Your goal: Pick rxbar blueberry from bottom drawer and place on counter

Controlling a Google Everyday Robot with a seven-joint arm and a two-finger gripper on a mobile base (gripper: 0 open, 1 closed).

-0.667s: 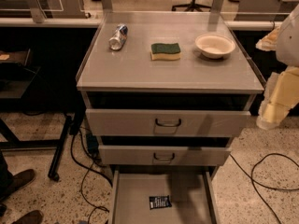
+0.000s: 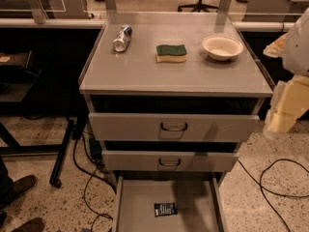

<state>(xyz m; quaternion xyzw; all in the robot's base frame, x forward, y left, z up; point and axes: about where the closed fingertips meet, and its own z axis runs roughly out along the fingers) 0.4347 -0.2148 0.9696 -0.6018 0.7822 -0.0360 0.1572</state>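
Nearest the camera, the bottom drawer (image 2: 140,202) stands pulled out, its grey floor bare except for the bar (image 2: 165,209). The bar lies flat near the middle of that floor, a little toward the front, touching neither side wall. Its long axis runs roughly across the drawer, side to side, with a slight tilt.

Above it, the middle drawer (image 2: 169,161) and top drawer (image 2: 174,127) overhang the rear of the tray, each partly pulled out. The bar sits forward of their fronts, so it looks open to a reach from straight above.

The gripper (image 2: 281,115) hangs at the right edge of the view, off the cabinet's right side and about level with the top drawer. It is open, and it holds nothing that shows. It is well apart from the bar.

That is the relation the coming move turns on. The bar lies down and to the left of the gripper, and nearer the camera. In my judgement, the arm must swing in front of the cabinet and drop low. The jaws would best close across the bar's short width.

Farther back, the counter (image 2: 159,79) carries a sponge (image 2: 171,52), a can (image 2: 122,37) and a bowl (image 2: 222,47). Its front strip is bare, a likely landing place.
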